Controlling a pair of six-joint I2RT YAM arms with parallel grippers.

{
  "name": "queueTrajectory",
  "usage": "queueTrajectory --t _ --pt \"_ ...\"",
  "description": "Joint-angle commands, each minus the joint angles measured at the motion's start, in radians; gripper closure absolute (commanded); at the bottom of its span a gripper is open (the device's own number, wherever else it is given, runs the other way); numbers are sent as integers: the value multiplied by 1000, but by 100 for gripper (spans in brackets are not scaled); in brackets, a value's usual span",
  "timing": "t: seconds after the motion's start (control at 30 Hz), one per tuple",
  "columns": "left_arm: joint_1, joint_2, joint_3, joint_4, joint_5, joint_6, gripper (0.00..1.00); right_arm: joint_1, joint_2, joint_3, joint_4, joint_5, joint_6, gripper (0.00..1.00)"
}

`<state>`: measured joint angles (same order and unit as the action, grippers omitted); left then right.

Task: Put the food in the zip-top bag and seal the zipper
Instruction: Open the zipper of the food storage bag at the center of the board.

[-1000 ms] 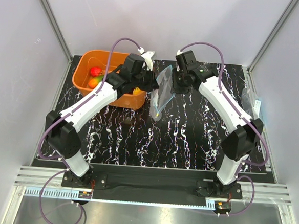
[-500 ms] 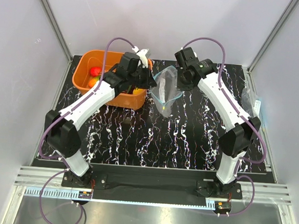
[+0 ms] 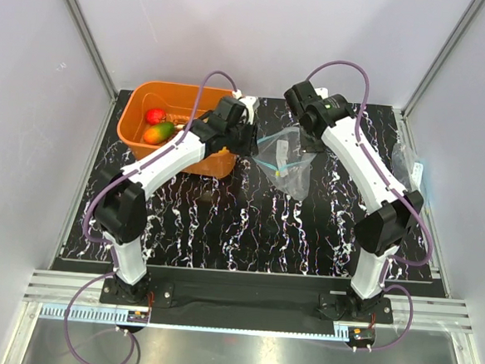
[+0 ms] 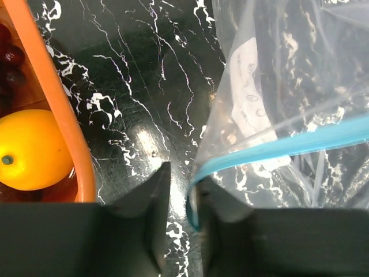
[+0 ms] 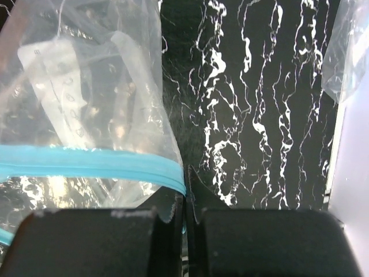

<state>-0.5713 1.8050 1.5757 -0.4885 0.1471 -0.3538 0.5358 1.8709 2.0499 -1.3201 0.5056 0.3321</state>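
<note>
The clear zip-top bag (image 3: 289,164) hangs between my two grippers above the black marbled table, its teal zipper (image 3: 280,141) stretched between them. My right gripper (image 3: 310,137) is shut on the strip's right end (image 5: 173,176). My left gripper (image 3: 250,138) is slightly open. The strip's left end (image 4: 199,173) curls in against its right finger, with table showing in the gap. A red apple (image 3: 155,115) and a mango (image 3: 158,132) lie in the orange basket (image 3: 140,100). The lemon (image 4: 31,150) and dark grapes (image 4: 8,55) show inside the basket rim. I cannot tell what is in the bag.
The orange basket stands at the back left, its rim (image 4: 57,104) just left of my left fingers. A second clear bag (image 3: 408,166) lies at the table's right edge, also in the right wrist view (image 5: 346,46). Grey walls enclose the table.
The right gripper and the bag have shifted right. The left gripper moved down. The bag's mouth is still an open loop.
</note>
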Motion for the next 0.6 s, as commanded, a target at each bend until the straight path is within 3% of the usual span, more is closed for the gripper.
queueTrajectory --t 0.0,0.13,0.17,0.27,0.37,0.4,0.57 --pt "2 -9 58 27 -61 39 67 4 -13 -5 -19 21 25 100" --pt "-1 -3 64 82 35 24 52 4 -3 -16 36 -73 24 100" --pt "-2 -1 55 149 133 18 46 4 5 -17 41 -110 18 100" --pt "-1 13 49 220 245 -57 33 3 59 -10 -4 -38 71 100" --pt "-1 5 43 232 272 -76 20 -3 91 -20 -33 -56 79 100" --pt "1 -10 40 231 263 -68 11 -7 97 -26 -40 -61 81 100" --pt "65 -78 -11 234 240 -115 4 -10 77 -53 -53 -16 90 100"
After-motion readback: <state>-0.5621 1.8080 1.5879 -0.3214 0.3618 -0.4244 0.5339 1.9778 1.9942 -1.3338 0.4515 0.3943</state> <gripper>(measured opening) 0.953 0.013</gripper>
